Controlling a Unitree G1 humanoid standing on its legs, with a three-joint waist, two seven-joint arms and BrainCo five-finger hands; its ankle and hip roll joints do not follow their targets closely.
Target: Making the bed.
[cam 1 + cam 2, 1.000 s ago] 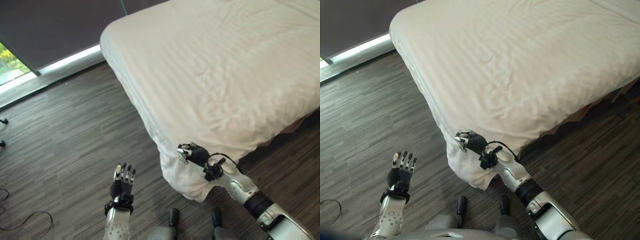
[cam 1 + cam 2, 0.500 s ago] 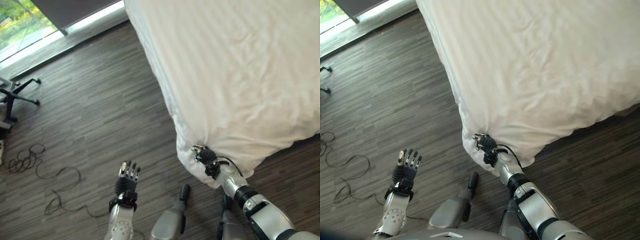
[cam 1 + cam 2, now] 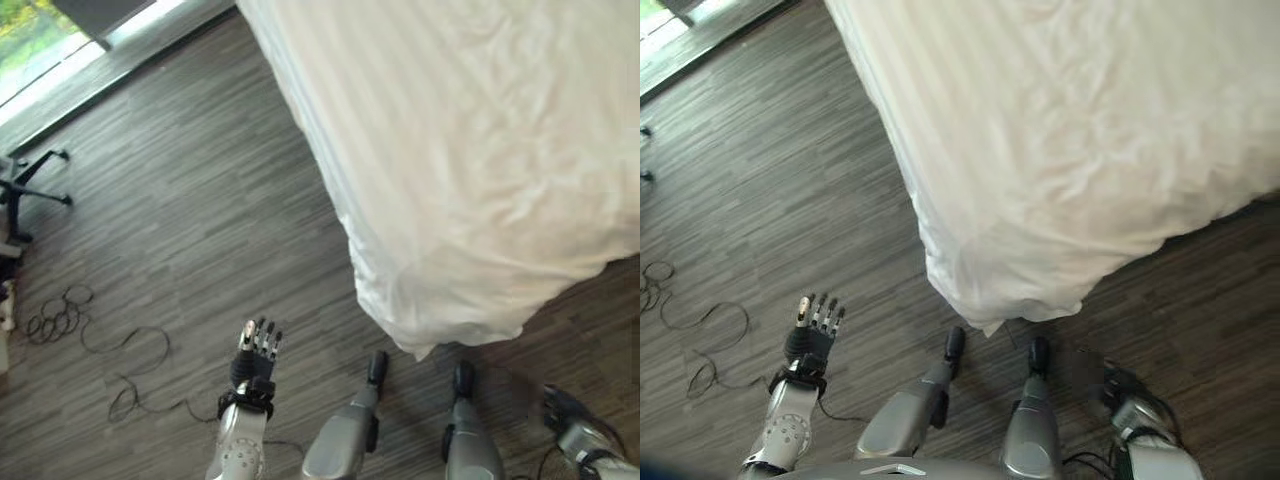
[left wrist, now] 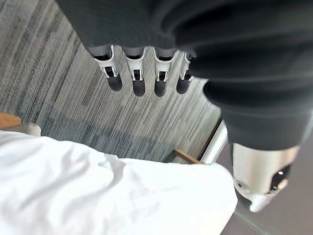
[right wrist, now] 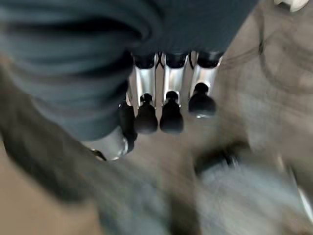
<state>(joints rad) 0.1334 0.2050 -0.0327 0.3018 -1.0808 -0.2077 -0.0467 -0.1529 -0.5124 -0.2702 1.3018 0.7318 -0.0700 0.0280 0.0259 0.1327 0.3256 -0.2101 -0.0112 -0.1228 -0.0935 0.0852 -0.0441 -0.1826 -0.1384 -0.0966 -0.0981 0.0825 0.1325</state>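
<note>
The bed's white duvet (image 3: 480, 150) covers the mattress and fills the upper right of the eye views. Its near corner (image 3: 420, 335) hangs loose toward the dark wood floor, with nothing holding it. My right hand (image 3: 1122, 388) is low at the lower right, down by the floor and apart from the duvet; in the right wrist view its fingers (image 5: 168, 105) are curled and hold nothing. My left hand (image 3: 256, 352) is raised over the floor left of the bed corner, with its fingers (image 4: 139, 81) straight and spread. The duvet (image 4: 98, 196) lies past them.
Dark plank floor (image 3: 180, 220) stretches left of the bed. A chair's wheeled base (image 3: 30, 185) stands at the far left edge. A bright window strip (image 3: 40, 40) runs along the top left. A wooden bed leg (image 4: 185, 156) shows under the duvet's far corner.
My right hand has let go of the duvet corner and dropped back to the lower right near the floor. The corner now hangs free. The left hand has kept its place.
</note>
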